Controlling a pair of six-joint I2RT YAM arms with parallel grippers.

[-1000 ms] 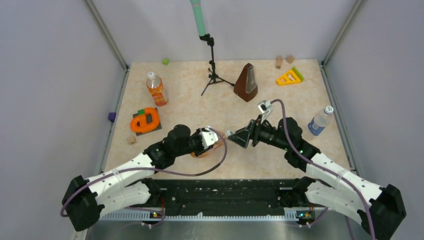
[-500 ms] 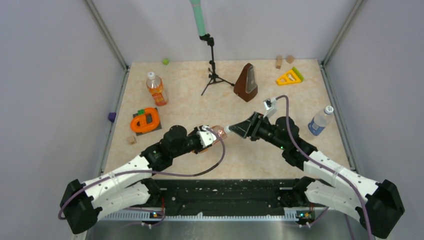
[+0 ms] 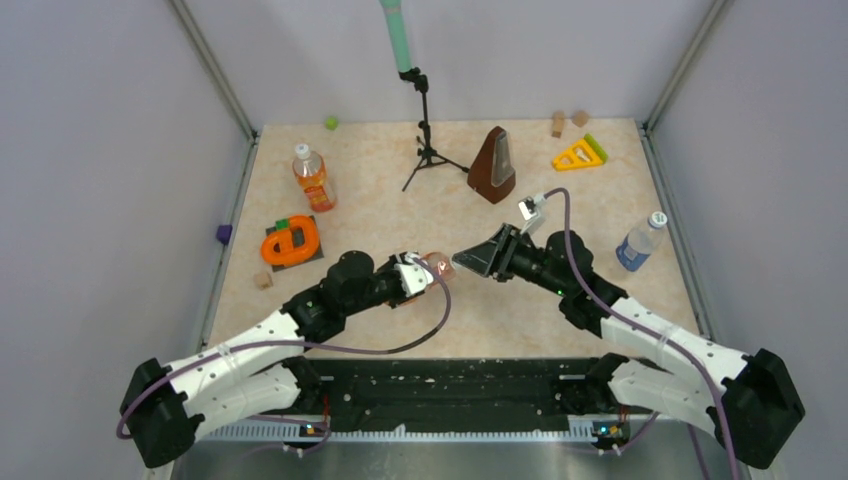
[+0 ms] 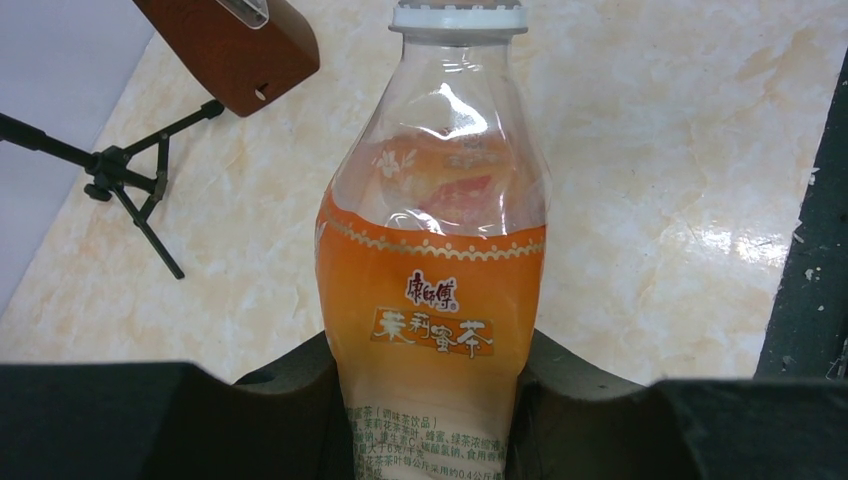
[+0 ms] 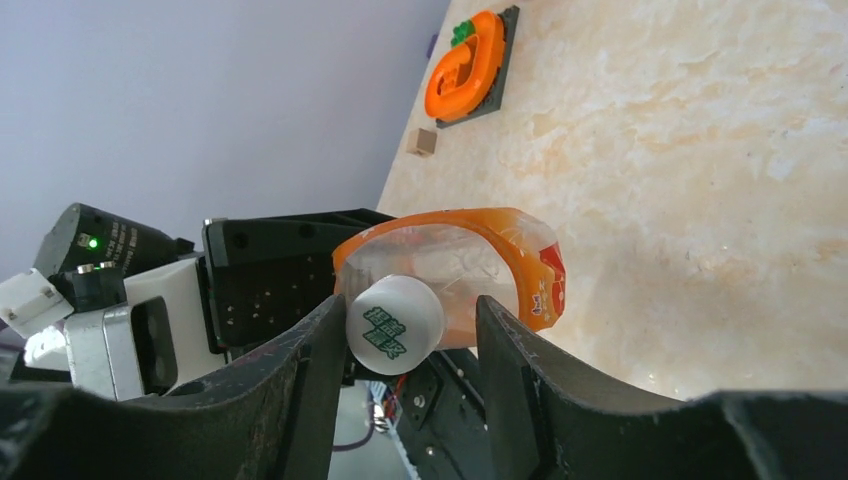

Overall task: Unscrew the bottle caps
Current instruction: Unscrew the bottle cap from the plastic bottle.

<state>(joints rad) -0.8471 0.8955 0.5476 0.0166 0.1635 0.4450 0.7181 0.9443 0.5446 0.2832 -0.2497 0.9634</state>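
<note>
A pale marbled table (image 3: 380,200) forms the floor of a booth with grey walls. Near its middle, a little toward the near edge, the left gripper (image 4: 430,352) holds the squat bottle of orange tea (image 4: 435,280) by the lower part of its body. Its black fingers (image 4: 270,405) are closed on both sides of the bottle, which is tipped with its neck toward the right arm. I judge it is held this way so that the body cannot turn and the white cap (image 5: 395,325) faces the other arm directly.

The right gripper (image 5: 405,335) is placed over this cap, one finger on each side. The jaws are partly open. On one side a narrow gap shows between finger and cap, so the cap is not yet pinched. The step in hand seems to be closing on the cap. After that, a twist of the wrist is needed while the left arm holds the bottle fixed. If the grip closes off-centre, the fingers may slip on such a small cap.

Two other bottles stand with their caps on: the slim tea bottle (image 3: 313,180) at the far left and the clear water bottle (image 3: 638,243) at the right edge. Both are well apart from the arms, so I think they wait for their turn. The brown metronome (image 3: 493,165) and a small tripod stand (image 3: 428,150) are at the far side, out of the work.
</note>
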